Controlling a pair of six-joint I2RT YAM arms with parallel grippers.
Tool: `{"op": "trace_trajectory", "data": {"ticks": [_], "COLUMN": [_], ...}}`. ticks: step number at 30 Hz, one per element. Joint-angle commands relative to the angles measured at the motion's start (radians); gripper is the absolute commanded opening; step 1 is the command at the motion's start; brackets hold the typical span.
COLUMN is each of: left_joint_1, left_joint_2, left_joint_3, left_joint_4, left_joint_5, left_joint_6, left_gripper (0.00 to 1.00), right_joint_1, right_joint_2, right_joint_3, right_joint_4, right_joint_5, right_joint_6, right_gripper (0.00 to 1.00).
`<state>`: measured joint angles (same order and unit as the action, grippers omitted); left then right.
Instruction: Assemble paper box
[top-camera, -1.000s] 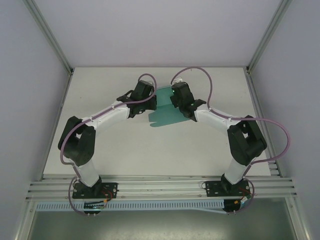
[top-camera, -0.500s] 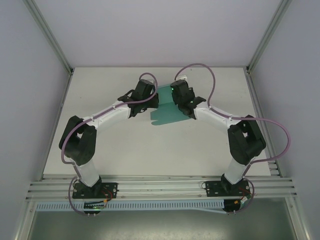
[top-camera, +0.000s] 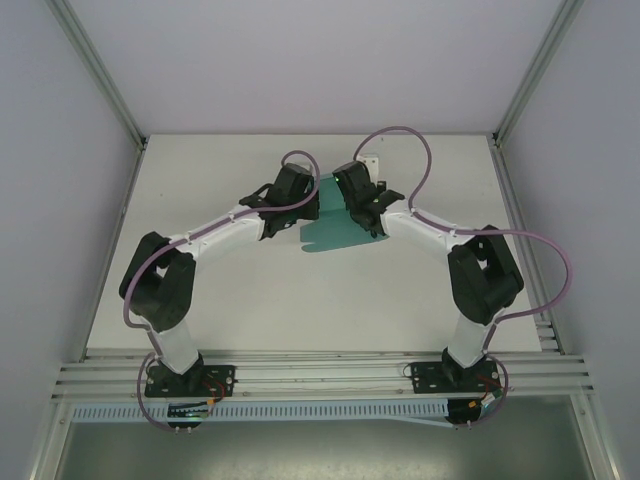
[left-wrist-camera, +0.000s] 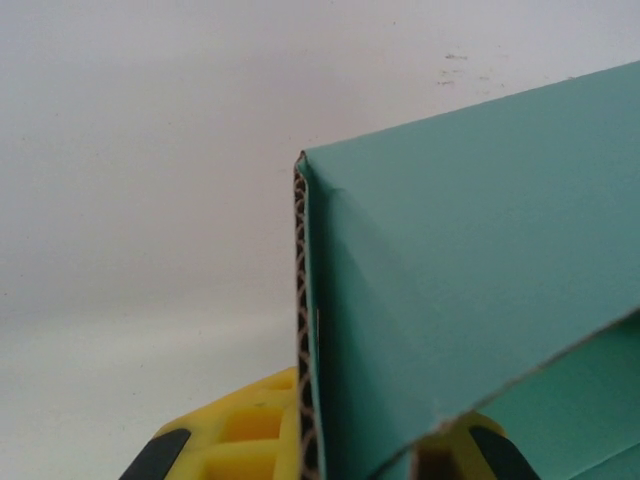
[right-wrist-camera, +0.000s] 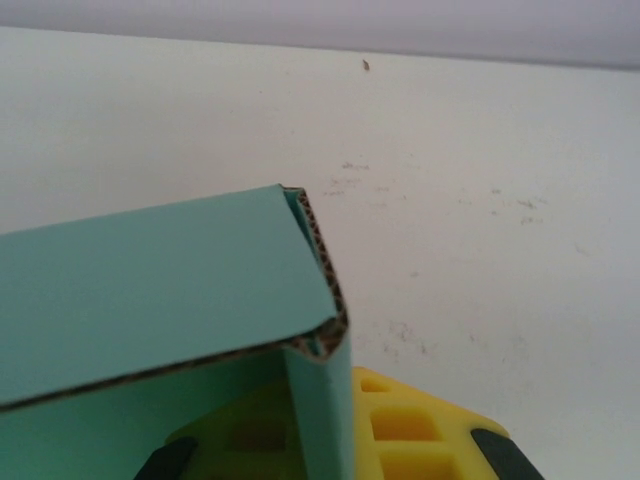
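One teal-green corrugated-card paper box (top-camera: 328, 228), partly folded, sits at the far middle of the white table top (top-camera: 200, 300), between the two grippers. Bare table lies all round it: a wide stretch toward the arm bases, room out to both side edges, and a narrower strip before the far edge.

The left gripper (top-camera: 308, 206) is closed tight on the box's left side. In the left wrist view its yellow pads (left-wrist-camera: 240, 440) sit low on either side of a raised wall of the box (left-wrist-camera: 470, 290), whose cut edge stands upright. The right gripper (top-camera: 349, 203) is likewise clamped on the right side. Its wrist view shows the box (right-wrist-camera: 150, 290) with a top flap bent over a side wall that runs down between that gripper's own pads (right-wrist-camera: 420, 430).

Seen from above, the box's near panel lies low with a tabbed, scalloped edge. Brown fluting shows along the cut edges.
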<state>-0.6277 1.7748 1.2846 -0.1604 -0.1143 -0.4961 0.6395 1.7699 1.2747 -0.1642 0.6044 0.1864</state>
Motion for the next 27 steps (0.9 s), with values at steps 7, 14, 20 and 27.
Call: {"op": "trace_trajectory", "data": {"ticks": [7, 14, 20, 27], "left_joint_1": [0.022, 0.022, 0.022, 0.022], "left_joint_2": [-0.115, -0.148, -0.124, -0.106], "left_joint_3": [-0.057, -0.093, -0.081, -0.056], "left_joint_4": [-0.004, 0.048, 0.039, 0.018], "left_joint_5": [-0.039, -0.034, -0.058, -0.052], "left_joint_6": [0.026, 0.053, 0.05, 0.038], "left_gripper": [0.0, 0.0, 0.0, 0.0], "right_joint_1": [-0.138, -0.164, -0.164, -0.161], "right_joint_2": [-0.118, -0.135, -0.152, -0.198], "right_joint_3": [-0.206, -0.19, -0.196, -0.215], "right_joint_4": [0.222, 0.194, 0.219, 0.264], "right_joint_5": [-0.36, -0.462, -0.564, -0.701], "right_joint_6": [-0.164, -0.138, -0.045, 0.008], "right_gripper": [0.37, 0.49, 0.62, 0.8]}}
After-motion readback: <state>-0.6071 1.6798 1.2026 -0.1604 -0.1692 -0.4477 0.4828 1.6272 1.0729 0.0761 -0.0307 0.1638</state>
